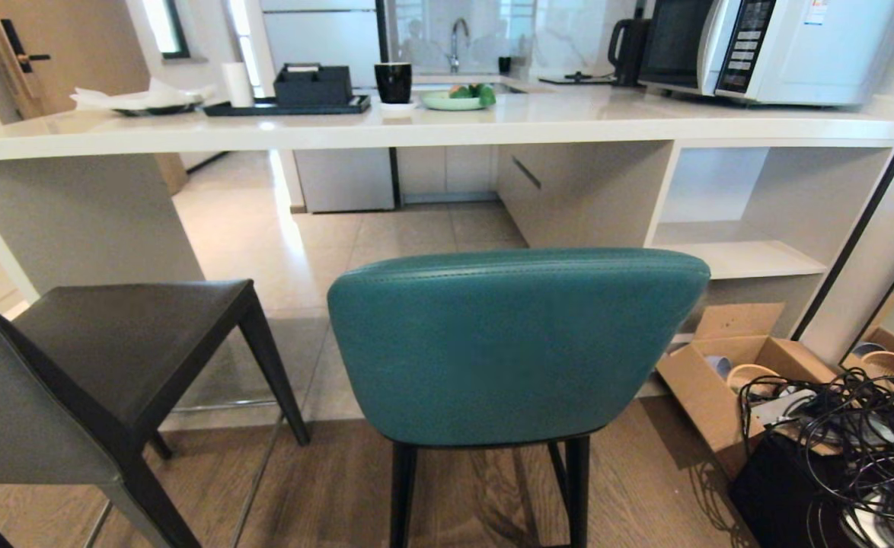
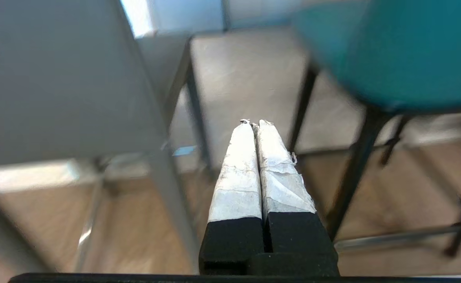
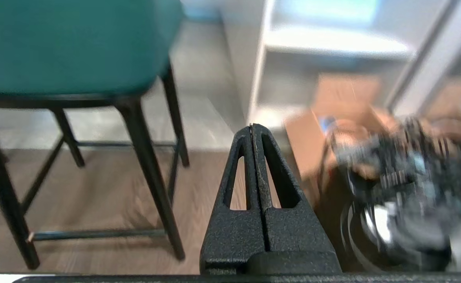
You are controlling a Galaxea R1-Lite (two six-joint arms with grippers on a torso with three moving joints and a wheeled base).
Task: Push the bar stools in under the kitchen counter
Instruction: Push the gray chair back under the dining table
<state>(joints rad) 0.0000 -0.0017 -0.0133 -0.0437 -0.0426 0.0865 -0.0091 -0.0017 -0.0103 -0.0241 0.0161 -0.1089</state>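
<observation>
In the head view the teal bar stool [image 1: 515,346] stands right in front of me, its curved back toward me, out from under the kitchen counter [image 1: 416,125]. The dark grey bar stool [image 1: 104,358] stands at the left, also out from the counter. Neither arm shows in the head view. My left gripper [image 2: 255,122] is shut and empty, low between the grey stool [image 2: 57,78] and the teal stool [image 2: 395,51]. My right gripper [image 3: 253,126] is shut and empty, low to the right of the teal stool [image 3: 69,43].
An open cardboard box [image 1: 729,373] and a black case with tangled black cables [image 1: 858,441] sit on the floor at the right. White open shelving [image 1: 751,228] stands under the counter's right end. A microwave [image 1: 767,46], tray, cup and bowl rest on the countertop.
</observation>
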